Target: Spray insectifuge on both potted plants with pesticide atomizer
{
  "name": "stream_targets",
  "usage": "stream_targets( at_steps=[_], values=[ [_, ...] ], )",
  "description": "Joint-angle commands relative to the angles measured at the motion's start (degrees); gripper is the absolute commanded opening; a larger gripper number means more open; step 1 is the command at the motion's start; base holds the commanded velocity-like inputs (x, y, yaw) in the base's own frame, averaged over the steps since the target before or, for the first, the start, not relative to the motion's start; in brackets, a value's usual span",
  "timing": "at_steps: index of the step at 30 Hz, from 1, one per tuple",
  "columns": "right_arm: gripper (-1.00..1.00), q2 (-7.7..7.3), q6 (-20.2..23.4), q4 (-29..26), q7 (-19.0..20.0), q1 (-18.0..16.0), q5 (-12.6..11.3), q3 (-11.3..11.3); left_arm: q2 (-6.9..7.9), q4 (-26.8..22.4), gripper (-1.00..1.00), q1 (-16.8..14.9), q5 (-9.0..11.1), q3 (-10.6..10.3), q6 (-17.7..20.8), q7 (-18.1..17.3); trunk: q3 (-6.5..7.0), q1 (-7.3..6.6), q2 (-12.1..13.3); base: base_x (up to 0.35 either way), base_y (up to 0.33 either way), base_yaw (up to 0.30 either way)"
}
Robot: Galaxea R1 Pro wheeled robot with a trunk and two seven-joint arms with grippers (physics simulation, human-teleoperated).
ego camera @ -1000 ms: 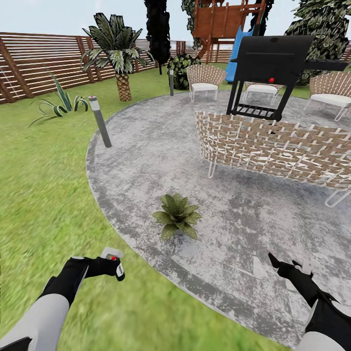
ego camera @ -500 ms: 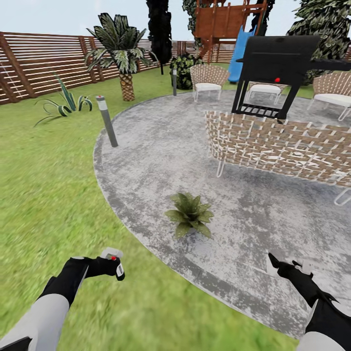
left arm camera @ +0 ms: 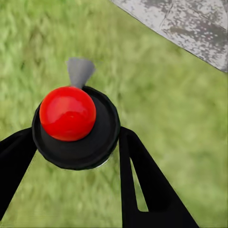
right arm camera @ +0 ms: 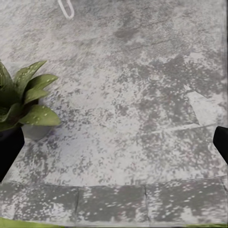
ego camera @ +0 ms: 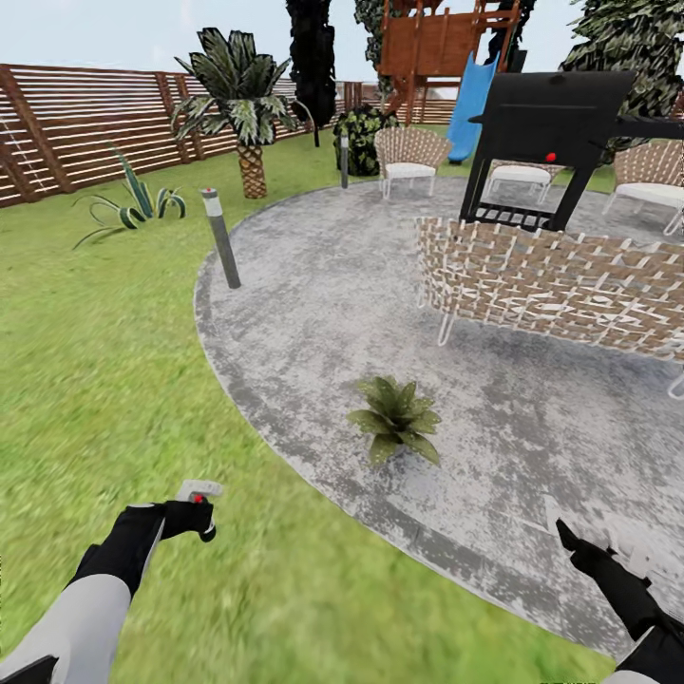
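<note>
My left gripper point(ego camera: 195, 518) hangs low over the lawn and is shut on the pesticide atomizer point(ego camera: 198, 494), whose white head with a red spot sticks up above the black fingers. In the left wrist view the atomizer point(left arm camera: 69, 113) is a red ball on a round black cap, with a black finger point(left arm camera: 142, 175) on each side. A potted plant point(ego camera: 397, 418), a low rosette of pointed green leaves, stands on the round grey patio point(ego camera: 313, 313) near its edge, ahead and to the right of that gripper. My right gripper point(ego camera: 570, 537) is open above the paving, and the plant's leaves point(right arm camera: 23, 99) show beside one finger.
A grey bollard lamp point(ego camera: 221, 249) stands at the patio's left rim. A woven sofa point(ego camera: 551, 285), a black grill point(ego camera: 556, 123) and wicker chairs point(ego camera: 408, 157) take up the patio's far right. A palm point(ego camera: 239, 104), a spiky plant point(ego camera: 138, 201) and a wooden fence point(ego camera: 76, 123) line the lawn.
The whole view has swung, so the plant and furniture sit further right. My left gripper with the atomizer has shifted left in the picture, and my right gripper sits lower and further right.
</note>
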Motion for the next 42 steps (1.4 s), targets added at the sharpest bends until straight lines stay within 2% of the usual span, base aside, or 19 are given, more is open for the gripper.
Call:
stream_targets(
  at_steps=[1, 4, 7, 21, 26, 29, 31, 33, 42],
  values=[
    [1.00, 0.05, 0.20, -0.16, 0.39, -0.11, 0.29, -0.40, -0.03, -0.07, -1.00, -0.04, 0.01, 0.31, 0.15, -0.47, 0.03, 0.00, -0.03, 0.000, 0.310, -0.111],
    [1.00, 0.05, 0.16, -0.16, 0.33, -0.11, 0.29, -0.65, -0.03, -0.06, -1.00, -0.04, 1.20, 0.32, 0.16, -0.48, 0.27, 0.00, -0.03, 0.000, 0.311, -0.131],
    [1.00, 0.05, 0.15, -0.17, 0.31, -0.11, 0.29, -0.71, -0.03, -0.05, -1.00, -0.04, 1.56, 0.33, 0.14, -0.51, 0.51, 0.00, -0.03, 0.000, 0.313, -0.141],
    [1.00, 0.05, 0.17, -0.15, 0.31, -0.11, 0.55, -0.64, -0.08, 1.92, -1.00, -0.03, 1.70, 0.18, 0.05, -0.51, 1.34, 0.00, -0.03, 0.000, 0.316, -0.107],
    [1.00, 0.05, 0.12, -0.09, 0.33, -0.11, 0.59, -0.66, -1.27, 2.09, -1.00, -0.04, 1.70, 0.15, 0.05, -0.48, 1.35, 0.00, -0.03, 0.000, 0.316, -0.003],
    [1.00, 0.05, 0.12, -0.08, 0.31, -0.11, 1.80, -0.67, -1.52, 2.12, -1.00, -0.04, 1.68, 0.15, 0.05, -0.45, 1.35, 0.00, -0.03, 0.000, 0.316, 0.000],
    [1.00, 0.05, 0.15, -0.08, 0.31, -0.11, 4.10, -0.71, -1.59, 2.12, -1.00, -0.04, 1.69, 0.15, 0.05, -0.44, 1.35, 0.00, -0.03, 0.000, 0.316, 0.000],
    [1.00, 0.05, 0.16, -0.05, 0.31, -0.11, 5.33, -0.73, -1.62, 2.12, -1.00, -0.04, 1.69, 0.15, 0.05, -0.44, 1.35, 0.00, -0.03, 0.000, 0.316, 0.000],
    [1.00, 0.05, 0.16, 0.01, 0.30, -0.11, 6.21, -0.74, -1.70, 2.12, -1.00, -0.04, 1.70, 0.15, 0.01, -0.51, 1.35, 0.00, -0.03, 0.079, 0.316, 0.000]
  ],
)
